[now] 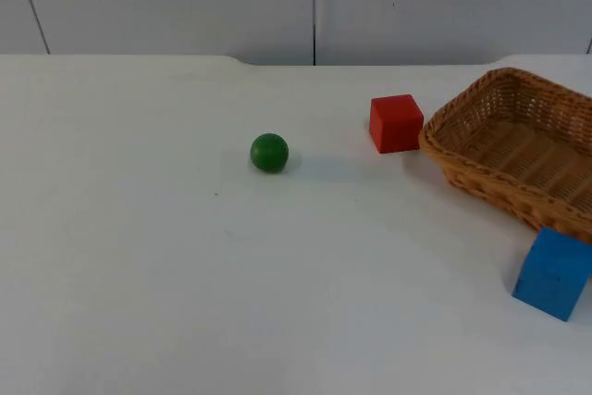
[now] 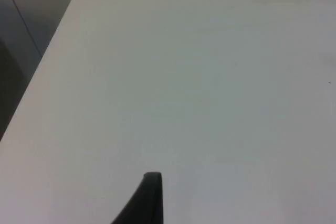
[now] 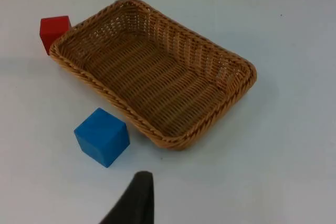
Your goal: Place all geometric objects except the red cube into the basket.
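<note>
A green ball (image 1: 269, 152) rests near the middle of the white table. To its right, a red cube (image 1: 396, 123) (image 3: 54, 31) sits close against a corner of the empty wicker basket (image 1: 481, 178) (image 3: 239, 66). By the basket's near side, at the table's right, lies a blue cube (image 1: 553, 273) (image 3: 102, 136). My right gripper (image 3: 137, 198) hangs over the table a little short of the blue cube and the basket, touching neither. Bare table lies under my left gripper (image 2: 151, 198), which is far from every object.
The left wrist view takes in the table's left edge (image 2: 37, 77), with a dark drop beyond it. A grey partition wall (image 1: 314, 6) closes off the far side. Bare white table (image 1: 139, 275) spreads left of and in front of the ball.
</note>
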Action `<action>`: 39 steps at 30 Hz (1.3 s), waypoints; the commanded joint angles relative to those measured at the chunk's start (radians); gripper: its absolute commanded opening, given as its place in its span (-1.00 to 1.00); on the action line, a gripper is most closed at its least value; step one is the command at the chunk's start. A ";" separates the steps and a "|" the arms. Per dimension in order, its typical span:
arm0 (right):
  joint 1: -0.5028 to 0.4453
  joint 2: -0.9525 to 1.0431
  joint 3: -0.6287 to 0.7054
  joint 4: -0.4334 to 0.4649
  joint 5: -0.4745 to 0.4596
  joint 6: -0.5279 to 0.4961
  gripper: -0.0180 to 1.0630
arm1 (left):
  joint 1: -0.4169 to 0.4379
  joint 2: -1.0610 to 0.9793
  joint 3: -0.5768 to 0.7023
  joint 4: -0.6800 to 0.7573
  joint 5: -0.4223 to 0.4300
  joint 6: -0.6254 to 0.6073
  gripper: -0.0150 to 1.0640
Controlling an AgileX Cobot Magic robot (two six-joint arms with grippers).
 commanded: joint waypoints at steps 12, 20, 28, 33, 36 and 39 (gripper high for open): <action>-0.008 0.368 -0.128 0.003 -0.202 0.000 0.98 | 0.003 0.398 -0.143 -0.085 -0.122 0.011 0.97; -0.008 0.681 -0.152 0.003 -0.327 0.000 0.98 | 0.003 0.682 -0.177 -0.092 -0.215 0.015 0.97; -0.008 0.864 -0.152 0.011 -0.338 0.000 0.98 | 0.003 0.847 -0.177 -0.092 -0.222 0.015 0.97; -0.008 0.914 -0.152 0.023 -0.338 0.000 0.98 | 0.003 0.925 -0.177 -0.105 -0.224 0.049 0.97; -0.008 0.914 -0.152 0.023 -0.338 0.000 0.98 | 0.003 0.967 -0.177 -0.151 -0.228 0.091 0.97; -0.008 0.914 -0.152 0.023 -0.338 0.000 0.98 | 0.003 1.001 -0.177 -0.209 -0.243 0.159 0.97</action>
